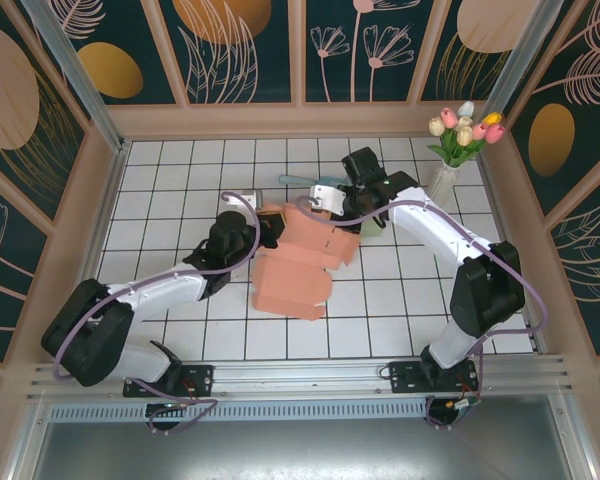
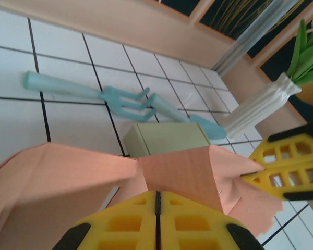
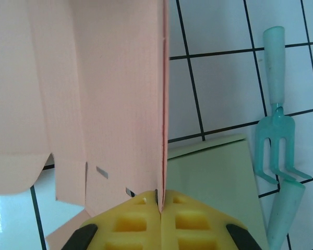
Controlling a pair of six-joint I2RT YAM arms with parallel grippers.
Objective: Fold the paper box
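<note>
The salmon paper box (image 1: 295, 265) lies partly folded in the middle of the tiled table, with its flaps raised at the far end. My left gripper (image 1: 271, 228) is at its far left corner. In the left wrist view the yellow fingers (image 2: 157, 194) are close together in front of a raised paper panel (image 2: 188, 169), with no paper between them. My right gripper (image 1: 327, 203) is at the far right corner. Its fingers (image 3: 160, 200) pinch the thin upright edge of the paper wall (image 3: 109, 99). The right gripper's yellow fingers (image 2: 281, 166) also show at the paper's right side.
A pale green small box (image 3: 219, 177) (image 2: 167, 138) sits on the tiles just behind the paper. Beyond it lie a teal garden fork (image 2: 120, 98) (image 3: 274, 130) and a second teal tool (image 3: 284, 213). A white vase of tulips (image 1: 446, 180) stands at the back right by the wall.
</note>
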